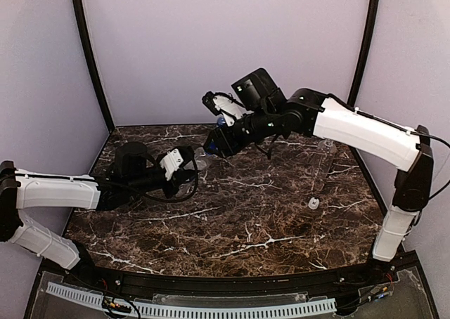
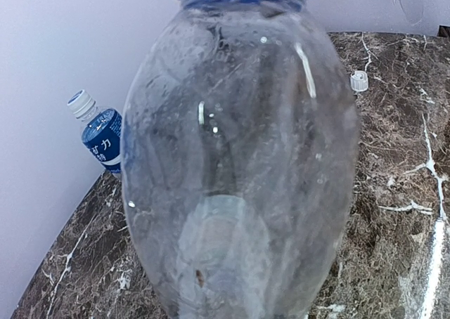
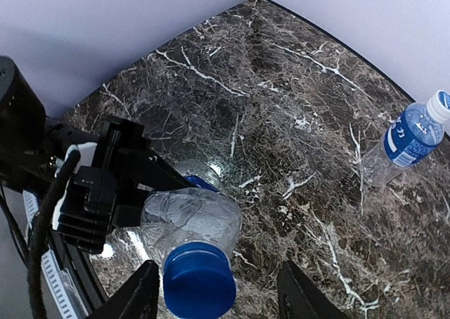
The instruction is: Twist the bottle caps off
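My left gripper (image 1: pixel 184 166) is shut on a clear, crumpled bottle (image 2: pixel 239 164) and holds it tilted above the table, neck towards the right arm. Its fingers (image 3: pixel 123 171) clamp the bottle's body. The bottle's blue cap (image 3: pixel 199 280) is on the neck. My right gripper (image 3: pixel 218 294) is open, with a finger on each side of this cap and neither touching it; the cap sits nearer the left finger. In the top view the right gripper (image 1: pixel 216 131) is at the blue cap (image 1: pixel 220 122). A blue-labelled bottle (image 3: pixel 408 140) with a white cap (image 3: pixel 441 105) stands by the wall.
A clear bottle with a white cap (image 1: pixel 313 203) lies on the marble table (image 1: pixel 246 228) at the right; its cap also shows in the left wrist view (image 2: pixel 359 81). The blue-labelled bottle (image 2: pixel 102 133) stands at the table's edge against the pale wall. Walls close in the back and sides.
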